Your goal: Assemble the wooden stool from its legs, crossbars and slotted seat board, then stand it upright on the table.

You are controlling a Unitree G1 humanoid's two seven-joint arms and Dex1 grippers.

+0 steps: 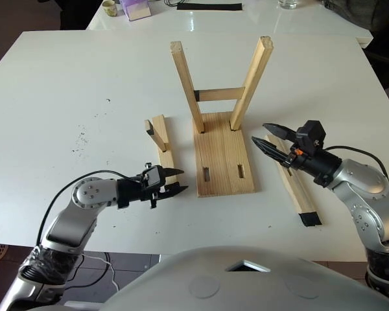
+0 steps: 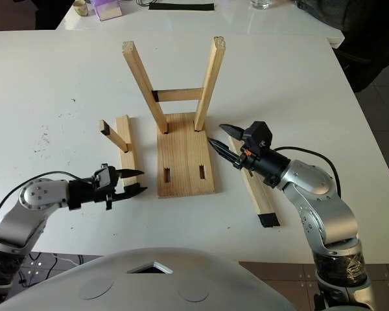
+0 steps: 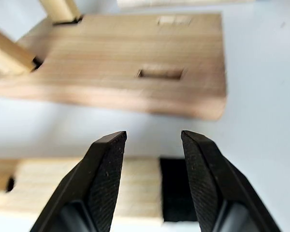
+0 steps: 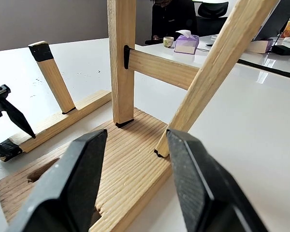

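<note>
- Your two head views look forward and down over your arms onto the white table (image 1: 65,97). The seat board (image 1: 223,155) lies mid-frame and the table's far edge runs near the top.
- Both eyes share the whole scene. In the right eye view the board falls left of centre.
- Your left wrist view sits low and very close, looking past the left gripper (image 3: 153,137) across the tabletop at a leg piece (image 3: 38,186) and the board's slotted end.
- Your right wrist view is also low and near, looking past the right gripper (image 4: 136,135) at the upright legs (image 4: 122,58) and crossbar (image 4: 162,67). The left gripper shows farther off, facing this camera.
</note>
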